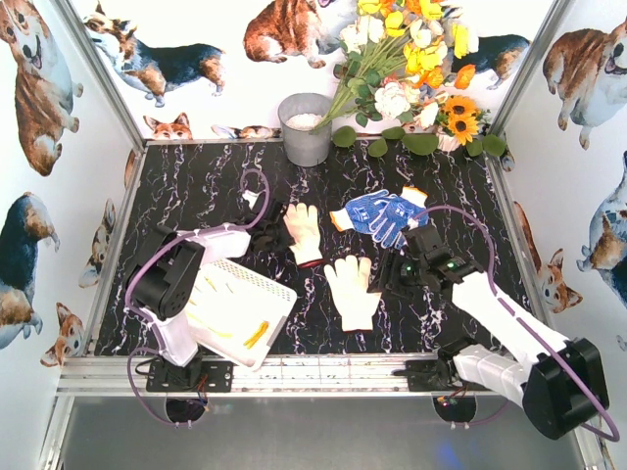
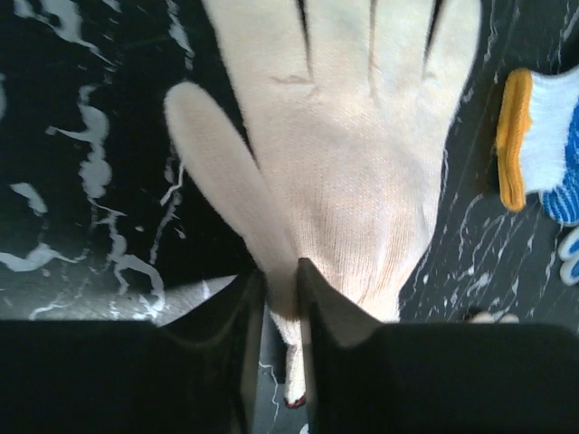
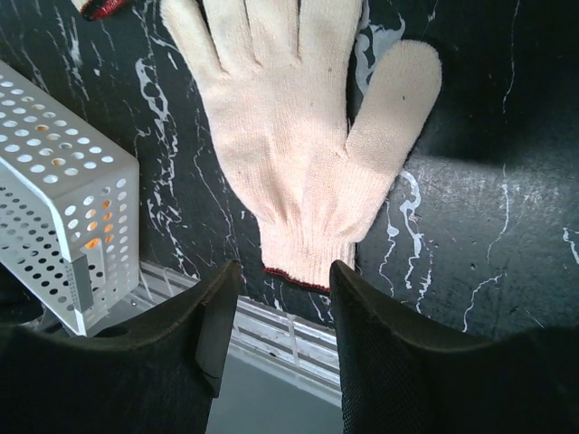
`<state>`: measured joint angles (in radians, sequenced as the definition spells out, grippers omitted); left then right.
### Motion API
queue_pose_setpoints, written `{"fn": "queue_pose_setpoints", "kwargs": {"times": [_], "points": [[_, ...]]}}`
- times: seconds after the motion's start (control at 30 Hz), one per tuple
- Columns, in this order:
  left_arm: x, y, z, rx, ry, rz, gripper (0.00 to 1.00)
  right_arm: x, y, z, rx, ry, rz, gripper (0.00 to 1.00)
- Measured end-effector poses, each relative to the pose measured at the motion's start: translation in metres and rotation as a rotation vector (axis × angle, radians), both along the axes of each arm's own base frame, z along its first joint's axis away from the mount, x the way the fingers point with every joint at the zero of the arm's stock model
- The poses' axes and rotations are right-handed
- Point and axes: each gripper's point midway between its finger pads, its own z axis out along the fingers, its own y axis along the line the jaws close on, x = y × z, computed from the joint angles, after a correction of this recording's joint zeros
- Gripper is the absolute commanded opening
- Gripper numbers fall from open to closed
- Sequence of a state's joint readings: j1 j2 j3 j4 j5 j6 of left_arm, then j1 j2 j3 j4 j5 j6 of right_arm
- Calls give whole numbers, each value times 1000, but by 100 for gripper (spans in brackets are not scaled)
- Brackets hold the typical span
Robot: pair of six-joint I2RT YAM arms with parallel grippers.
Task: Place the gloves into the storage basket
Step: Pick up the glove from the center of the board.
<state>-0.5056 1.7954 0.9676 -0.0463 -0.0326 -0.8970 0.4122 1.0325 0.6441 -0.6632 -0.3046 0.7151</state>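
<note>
One cream glove, lengthwise near-to-far; fingers pointing away

I see left arm and right arm identical: white links, black joint housings, purple cable loops. left gripper, right gripper: matte black fingers. Two green LEDs lit on right wrist.

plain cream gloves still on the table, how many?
2. The left cream glove is pinched near its cuff by the left hand. The right cream glove lies nearer the front, before the open right hand. More may be hidden in the storage basket.
</note>
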Motion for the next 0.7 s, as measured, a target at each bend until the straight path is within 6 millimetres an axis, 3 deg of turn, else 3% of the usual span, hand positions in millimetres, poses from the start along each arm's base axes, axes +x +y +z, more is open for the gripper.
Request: {"fn": "queue_pose_setpoints", "kwargs": {"times": [0.1, 0.23, 0.4, 0.57, 0.7], "points": [[5, 11, 0, 36, -2, -1, 0, 2, -2, 8, 2, -37, -10, 47], [10, 24, 14, 133, -26, -30, 0, 3, -5, 17, 6, -86, -21, 47], [22, 32, 67, 261, -107, -109, 0, 5, -7, 24, 7, -123, -33, 48], [17, 3, 112, 384, -170, -234, 0, 5, -11, 26, 5, -150, -48, 48], [-18, -36, 108, 467, -156, -377, 0, 1, -13, 15, -3, -127, -60, 48]]}}
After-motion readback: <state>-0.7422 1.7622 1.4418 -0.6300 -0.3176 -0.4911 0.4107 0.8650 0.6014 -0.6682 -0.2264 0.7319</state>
